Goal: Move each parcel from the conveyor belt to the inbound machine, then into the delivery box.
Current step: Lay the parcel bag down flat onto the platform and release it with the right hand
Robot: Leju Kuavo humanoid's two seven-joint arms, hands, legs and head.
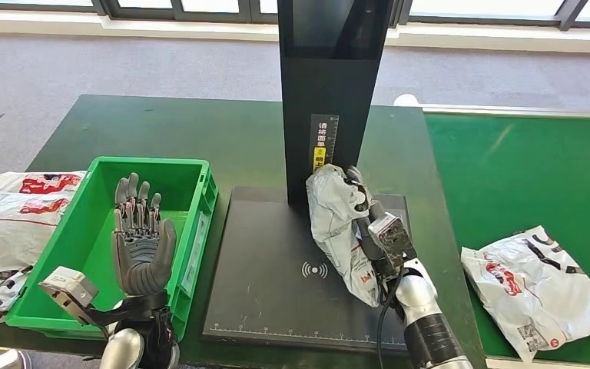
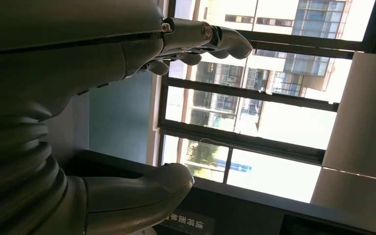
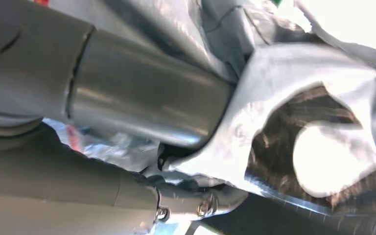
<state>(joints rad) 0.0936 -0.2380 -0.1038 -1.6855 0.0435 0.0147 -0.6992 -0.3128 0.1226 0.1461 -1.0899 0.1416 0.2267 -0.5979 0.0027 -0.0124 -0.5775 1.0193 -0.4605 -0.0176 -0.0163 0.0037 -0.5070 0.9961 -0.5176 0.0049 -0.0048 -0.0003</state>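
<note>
**Centre frame: parcel held at the scanner**

Right hand (image 1: 369, 223) grips a crumpled grey-white parcel (image 1: 334, 223) over the inbound machine (image 1: 276, 269). Left hand (image 1: 140, 238) hovers over the green box (image 1: 192, 173), fingers spread, holding nothing. Right wrist view shows fingers (image 3: 147, 103) pressed into wrinkled plastic.

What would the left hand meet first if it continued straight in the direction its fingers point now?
Probably nothing soon: the left hand points upward above the green plastic crate, and its wrist view shows windows beyond the fingertips.
</note>
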